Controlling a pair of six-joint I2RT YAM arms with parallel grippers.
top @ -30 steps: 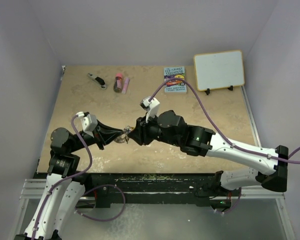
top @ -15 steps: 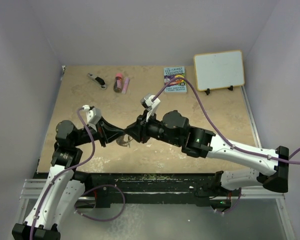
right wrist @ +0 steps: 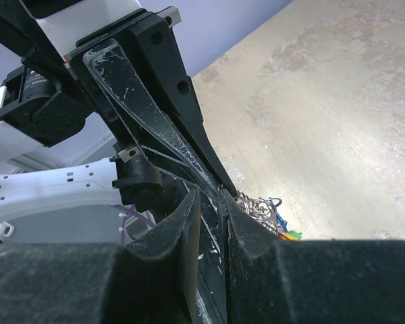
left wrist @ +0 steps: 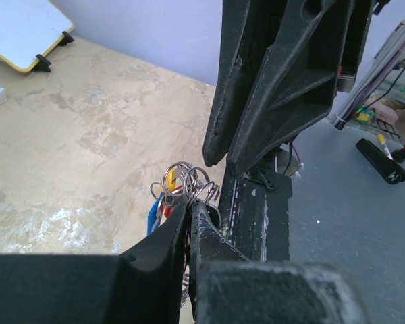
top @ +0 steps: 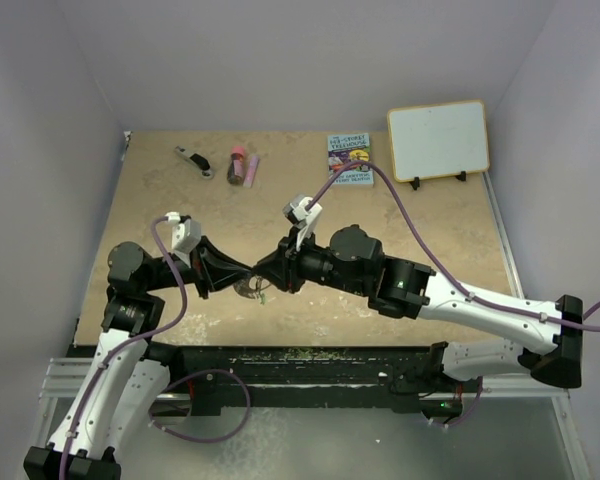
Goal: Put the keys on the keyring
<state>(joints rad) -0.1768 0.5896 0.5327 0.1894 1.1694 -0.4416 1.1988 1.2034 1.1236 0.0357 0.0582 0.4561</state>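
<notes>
Nearest the arm bases, the left tool (left wrist: 189,204) is pinched shut on the silvery wire rim of the round whitish keyring (left wrist: 183,178), as far as the crowded view allows. It holds the bunch well above the sandy stone-patterned bench (top: 430,230). The small metal keys with blue, red and yellow plastic heads (left wrist: 155,214) hang tight beside that pinch.

The right tool (left wrist: 223,160) meets it tip to tip from the other side. Its fingers are narrowly parted, with nothing visibly between them.

The bunch looks light. The ring should be stiff, hard and slick, while the keys on it are loose and free to swing and tangle. A grip on the ring's bare rim, away from the keys, looks safest. A single key is best taken flat across its plastic head.

The keys seem to dangle with their long axes roughly downward toward the bench, blades below the heads, though overlap hides most of them. Which way the ring's opening faces cannot be told.

At the far edge lie a small paperback book (top: 350,158) and a yellow-framed whiteboard (top: 438,138).
</notes>
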